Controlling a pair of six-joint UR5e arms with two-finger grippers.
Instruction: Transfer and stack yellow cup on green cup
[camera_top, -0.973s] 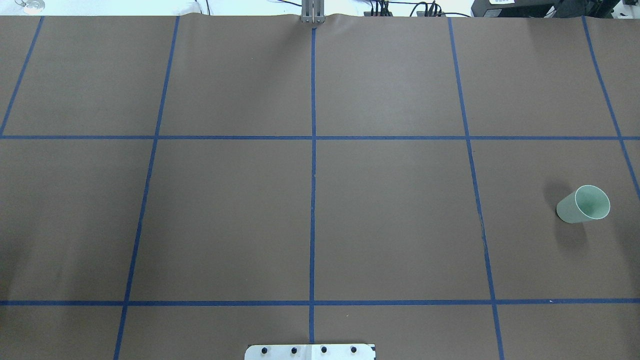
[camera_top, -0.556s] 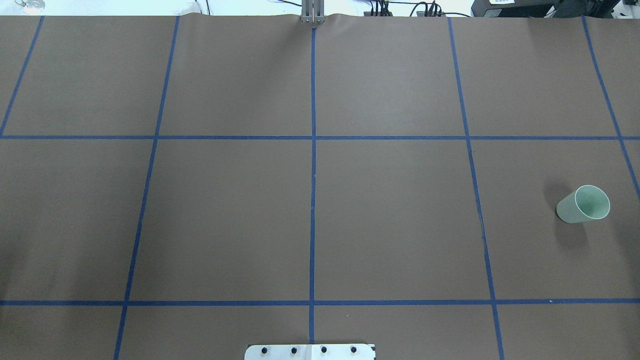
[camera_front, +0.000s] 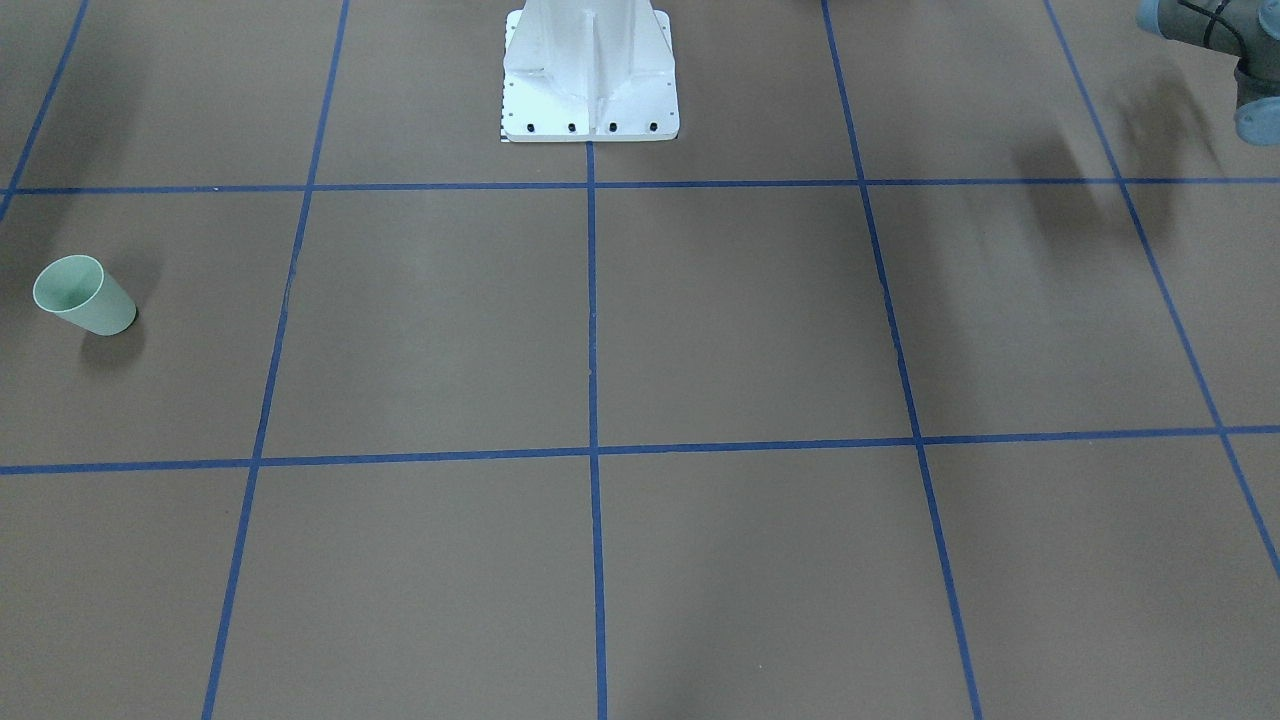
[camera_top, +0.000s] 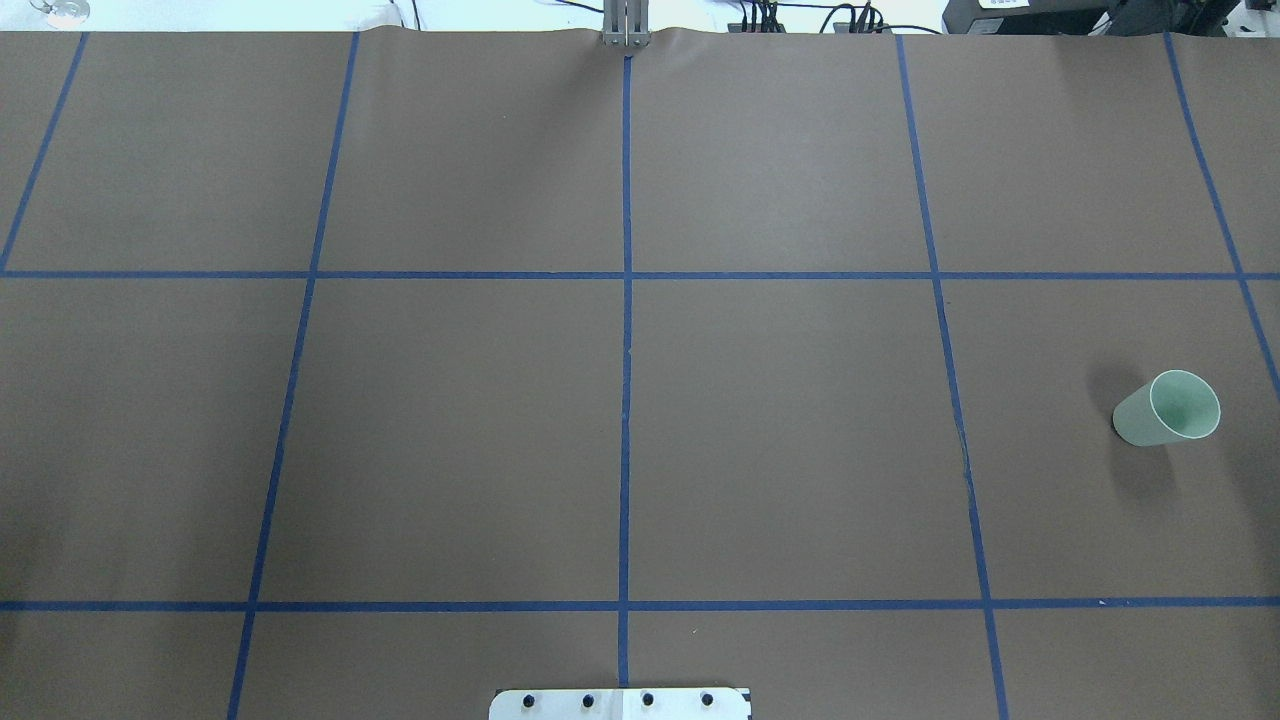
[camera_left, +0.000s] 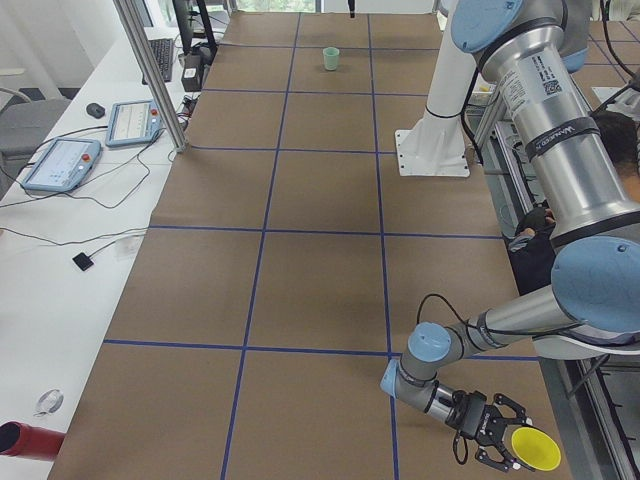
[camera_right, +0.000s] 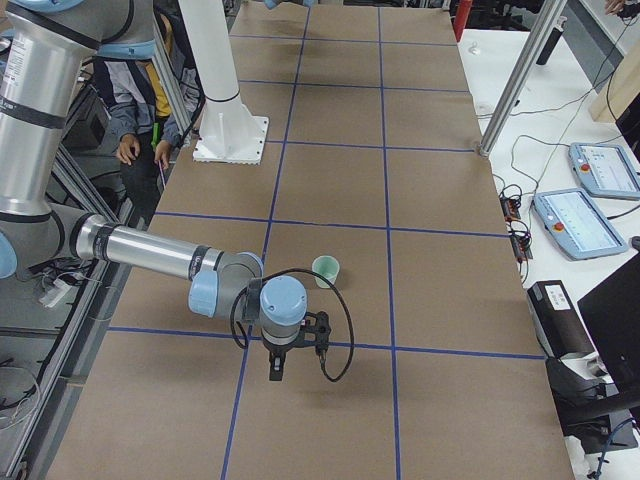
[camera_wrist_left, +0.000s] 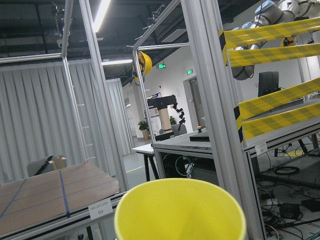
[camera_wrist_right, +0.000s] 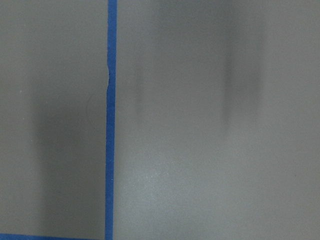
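Observation:
The green cup stands upright and alone on the brown table at the right side of the overhead view, and also shows in other views. The yellow cup is off the table's near corner, at the tip of my left gripper; it fills the bottom of the left wrist view, mouth toward the camera. That gripper is shut on it. My right gripper hangs low over the table, short of the green cup, open.
Blue tape lines grid the brown table. The white robot base sits mid-edge. A person stands beside the base. Tablets and cables lie on the white side bench, past an aluminium post.

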